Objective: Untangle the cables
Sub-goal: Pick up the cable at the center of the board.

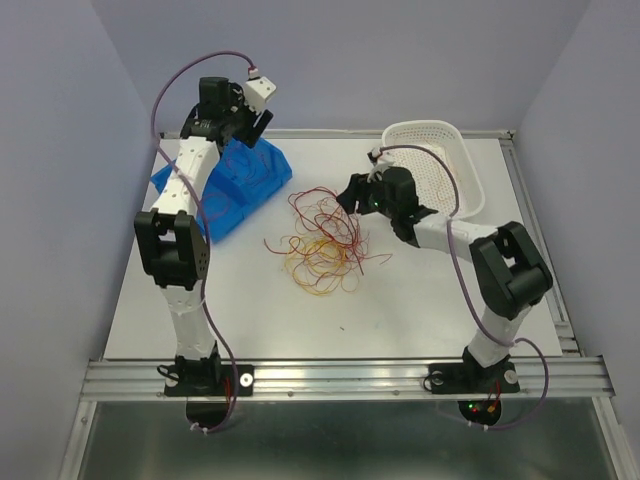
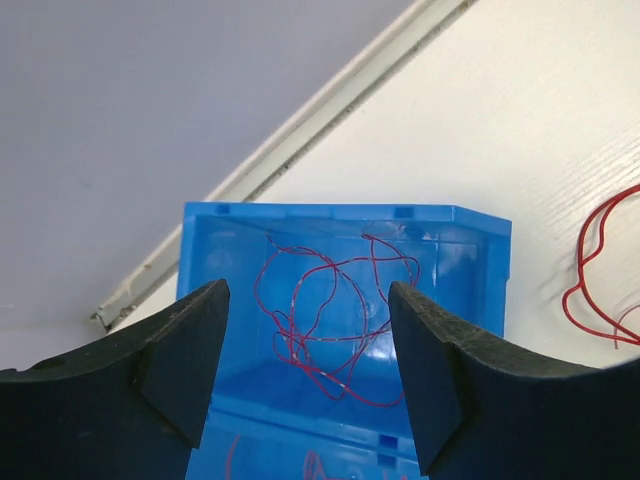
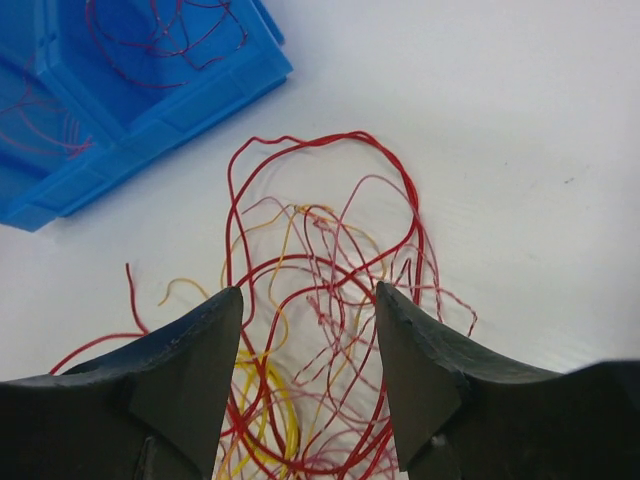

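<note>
Over the blue bin [image 2: 320, 213], left jaws stand apart; over the cables [image 3: 318, 298], right jaws likewise.

The overhead camera sits above and behind me, looking down and forward from far enough back to take in the whole table [image 1: 250, 320]. My left wrist camera looks out between the fingers of my left gripper [image 2: 307, 340]. It is close above the blue bin [image 2: 460, 260] at the far left and faces the table's far edge and the wall [image 2: 120, 120]. My right wrist camera looks down past my right gripper [image 3: 310, 330], close over the wires [image 3: 330, 250] in the middle. All three views share the bin; the overhead and right wrist views share the wires.
</note>
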